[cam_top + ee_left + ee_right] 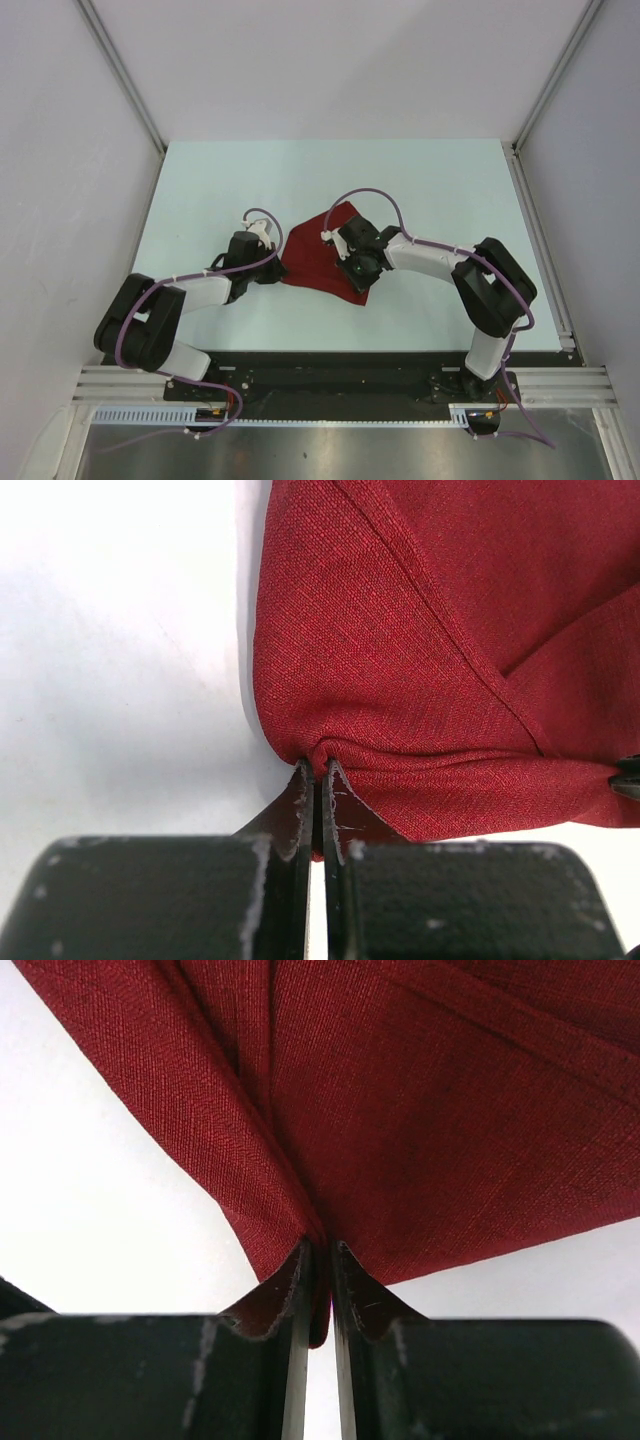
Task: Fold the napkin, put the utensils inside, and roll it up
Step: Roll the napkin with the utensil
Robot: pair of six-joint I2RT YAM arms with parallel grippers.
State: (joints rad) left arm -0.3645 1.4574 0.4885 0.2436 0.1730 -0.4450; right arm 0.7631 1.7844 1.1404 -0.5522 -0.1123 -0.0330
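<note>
Dark red napkin [315,265] folds vanish inside left gripper [318,772] and right gripper [321,1252].

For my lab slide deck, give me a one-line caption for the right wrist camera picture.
Right claw shut on a gathered fold of the dark red napkin, pale table beyond.

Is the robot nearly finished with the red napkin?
Not nearly. Done: the napkin has layers folded over, with creases showing. In hand: the left gripper and the right gripper each pinch an edge of the cloth, so this looks like the folding step. Left: no utensils show in any view, and the napkin is not rolled up.
</note>
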